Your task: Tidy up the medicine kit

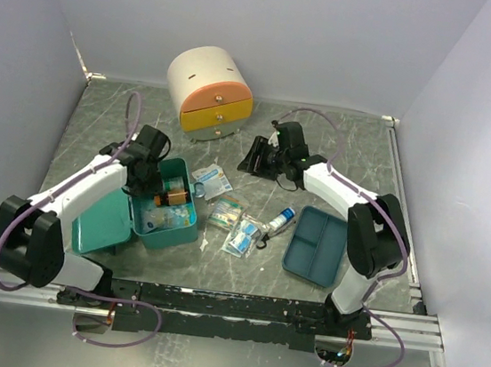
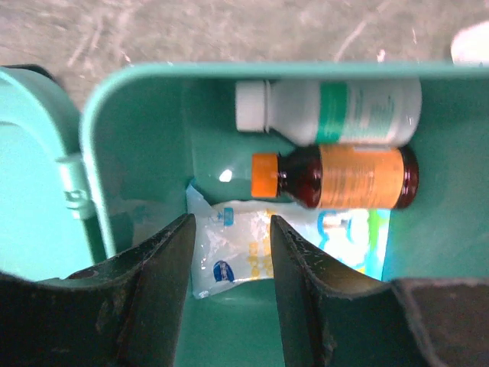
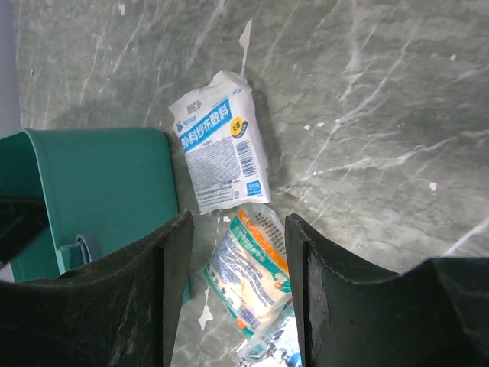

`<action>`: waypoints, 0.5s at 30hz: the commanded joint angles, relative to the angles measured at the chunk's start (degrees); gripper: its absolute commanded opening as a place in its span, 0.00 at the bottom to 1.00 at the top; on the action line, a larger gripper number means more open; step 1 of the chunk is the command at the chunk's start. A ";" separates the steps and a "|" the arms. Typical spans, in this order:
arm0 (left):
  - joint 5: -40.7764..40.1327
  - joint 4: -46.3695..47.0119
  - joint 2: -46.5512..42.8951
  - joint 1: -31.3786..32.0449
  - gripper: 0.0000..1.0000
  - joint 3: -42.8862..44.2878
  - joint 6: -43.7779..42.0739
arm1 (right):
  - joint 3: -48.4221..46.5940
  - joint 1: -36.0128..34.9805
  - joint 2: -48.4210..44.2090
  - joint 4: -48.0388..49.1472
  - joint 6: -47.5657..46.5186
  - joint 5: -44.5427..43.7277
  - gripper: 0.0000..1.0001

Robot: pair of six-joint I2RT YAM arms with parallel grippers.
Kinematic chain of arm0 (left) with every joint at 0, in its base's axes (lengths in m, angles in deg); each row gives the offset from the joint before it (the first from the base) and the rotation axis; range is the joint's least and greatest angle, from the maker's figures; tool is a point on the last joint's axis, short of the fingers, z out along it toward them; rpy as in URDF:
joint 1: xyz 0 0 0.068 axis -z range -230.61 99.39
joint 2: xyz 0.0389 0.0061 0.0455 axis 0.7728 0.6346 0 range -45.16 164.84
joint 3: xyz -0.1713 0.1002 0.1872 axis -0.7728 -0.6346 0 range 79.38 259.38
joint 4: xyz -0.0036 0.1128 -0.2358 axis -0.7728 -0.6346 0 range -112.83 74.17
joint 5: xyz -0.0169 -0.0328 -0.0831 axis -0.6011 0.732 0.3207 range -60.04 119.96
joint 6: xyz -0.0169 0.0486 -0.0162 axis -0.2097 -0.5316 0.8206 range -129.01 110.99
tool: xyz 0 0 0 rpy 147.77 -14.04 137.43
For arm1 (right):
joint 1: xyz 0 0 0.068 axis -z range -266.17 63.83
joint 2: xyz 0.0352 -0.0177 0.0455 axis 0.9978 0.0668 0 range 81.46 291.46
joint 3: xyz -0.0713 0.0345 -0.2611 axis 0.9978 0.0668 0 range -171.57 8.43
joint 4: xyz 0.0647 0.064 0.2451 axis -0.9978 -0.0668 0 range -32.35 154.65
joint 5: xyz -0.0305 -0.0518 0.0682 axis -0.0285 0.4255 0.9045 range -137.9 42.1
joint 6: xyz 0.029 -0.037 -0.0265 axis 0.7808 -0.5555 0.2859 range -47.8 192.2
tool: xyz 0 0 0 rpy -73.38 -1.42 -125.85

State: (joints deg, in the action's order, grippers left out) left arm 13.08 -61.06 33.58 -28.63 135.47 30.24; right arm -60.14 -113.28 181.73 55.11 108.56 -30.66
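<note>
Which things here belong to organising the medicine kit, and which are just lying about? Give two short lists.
Belong: medicine kit, open; white bottle and brown bottle inside it; blue-and-white sachet and small bottle lying outside it.
Lying about: cream cabinet; dark-blue divided tray.

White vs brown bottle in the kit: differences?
The white bottle is opaque, with white cap and green label; the brown bottle is dark amber, with orange cap and label. The white bottle lies against the wall of the kit, the brown bottle beside it. Both lie on their sides, caps the same way.
</note>
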 commanded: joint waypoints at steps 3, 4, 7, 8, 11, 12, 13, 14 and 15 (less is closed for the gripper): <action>-2.57 5.15 4.31 -5.70 0.55 5.34 -6.01 | -2.99 -2.40 2.12 0.81 -0.60 -1.82 0.51; -2.46 5.60 5.74 -6.29 0.54 6.43 -6.67 | -3.15 -2.53 2.37 1.02 -0.71 -1.88 0.51; -1.78 8.22 8.54 -7.43 0.53 8.92 -8.65 | -3.99 -3.41 3.22 1.12 -1.85 -2.07 0.51; -1.26 8.94 9.26 -7.80 0.53 9.71 -9.14 | -4.53 -3.83 3.79 0.92 -2.50 -2.39 0.52; 1.00 10.26 11.30 -8.20 0.54 11.82 -10.45 | -6.28 -4.75 6.42 -0.10 -3.79 -2.24 0.52; 1.70 10.86 11.86 -8.22 0.54 12.15 -10.93 | -6.77 -5.05 7.34 -0.31 -4.07 -2.18 0.52; 2.28 11.36 12.44 -8.20 0.54 12.50 -11.53 | -7.20 -5.32 8.43 -0.48 -4.24 -2.55 0.51; 2.80 11.58 13.27 -8.26 0.54 13.11 -11.86 | -7.41 -5.58 9.16 -0.41 -4.49 -2.51 0.52; 3.34 11.77 13.61 -8.31 0.54 13.62 -12.13 | -7.71 -5.72 9.94 -0.24 -4.57 -2.46 0.52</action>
State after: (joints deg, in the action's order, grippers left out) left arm 13.62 -53.94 45.45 -36.33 145.88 20.99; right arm -66.02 -118.09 188.42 55.26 106.05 -32.32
